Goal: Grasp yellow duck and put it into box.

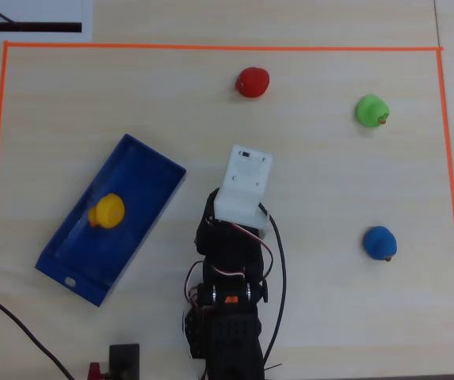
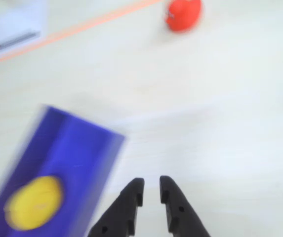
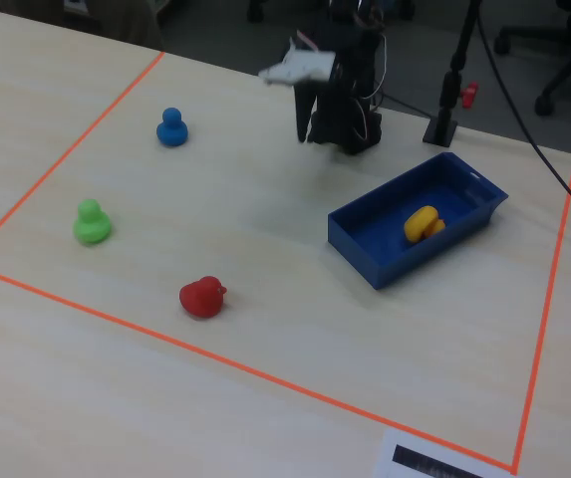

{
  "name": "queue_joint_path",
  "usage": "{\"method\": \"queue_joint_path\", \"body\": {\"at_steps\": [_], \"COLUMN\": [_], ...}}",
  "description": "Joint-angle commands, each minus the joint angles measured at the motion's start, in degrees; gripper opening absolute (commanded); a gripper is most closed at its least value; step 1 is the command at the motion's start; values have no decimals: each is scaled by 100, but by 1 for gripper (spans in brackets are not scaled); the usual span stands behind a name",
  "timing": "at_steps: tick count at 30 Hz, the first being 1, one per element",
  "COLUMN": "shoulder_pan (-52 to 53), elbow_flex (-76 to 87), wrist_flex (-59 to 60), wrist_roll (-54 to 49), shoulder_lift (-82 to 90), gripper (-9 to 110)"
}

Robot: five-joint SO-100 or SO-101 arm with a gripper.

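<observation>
In the wrist view the jaws of the gripper [image 2: 151, 185] are shut and empty, above bare tabletop [image 2: 220, 128]. Just left lies the box [image 2: 77, 143], long axis slanting away rightward. The yellow duck [image 2: 32, 202] lies inside; its facing is blurred. Far ahead sits the red duck [image 2: 183, 14].

Small yellow toy duck [image 1: 106, 211] lies inside long blue low-walled box [image 1: 151, 158], left of black arm [image 1: 228, 293]. Red duck [image 1: 252, 81], green duck [image 1: 371, 111], blue duck [image 1: 380, 242] sit apart on pale wooden surface [image 1: 330, 182] inside orange tape border [image 1: 211, 47].
</observation>
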Motion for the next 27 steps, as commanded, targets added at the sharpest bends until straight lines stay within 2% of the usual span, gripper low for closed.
{"method": "queue_joint_path", "body": {"at_steps": [1,5,8,27], "shoulder_pan": [185,255,132,-220], "elbow_flex": [1714,2320,2320,2329], "wrist_flex": [-246,-158,694,694], "wrist_roll": [-141,-325,-475,-457], "shoulder_lift": [413,413,413,422], "gripper": [0,0,0,4]}}
